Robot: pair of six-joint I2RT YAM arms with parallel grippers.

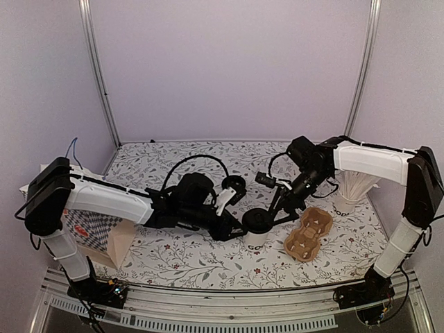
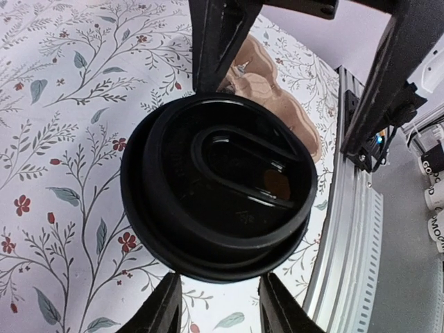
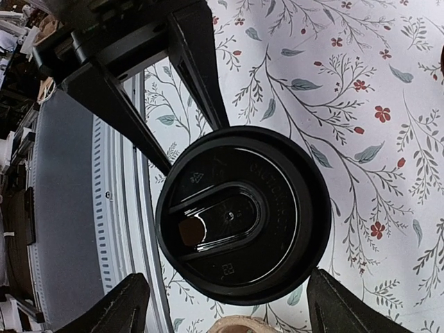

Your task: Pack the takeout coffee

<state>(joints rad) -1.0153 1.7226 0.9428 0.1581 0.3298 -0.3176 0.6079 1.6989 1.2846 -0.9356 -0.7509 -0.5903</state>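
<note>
The takeout coffee (image 1: pixel 257 229) is a white cup with dark lettering and a black lid, upright at the table's front centre. Its lid fills the left wrist view (image 2: pixel 218 187) and the right wrist view (image 3: pixel 243 211). My left gripper (image 1: pixel 234 225) comes in from the left. It is open by a gap narrower than the lid, its fingertips (image 2: pixel 163 305) at the lid's near edge and holding nothing. My right gripper (image 1: pixel 276 211) reaches in from the right and is open wide. Its fingertips (image 3: pixel 125 305) flank the lid's near edge without gripping it.
A brown cardboard cup carrier (image 1: pixel 310 232) lies just right of the cup, beside the right gripper. A white cup of long white sticks (image 1: pixel 349 198) stands at the back right. A paper bag (image 1: pixel 111 239) sits at the front left. The metal rail (image 1: pixel 222 295) borders the table's front.
</note>
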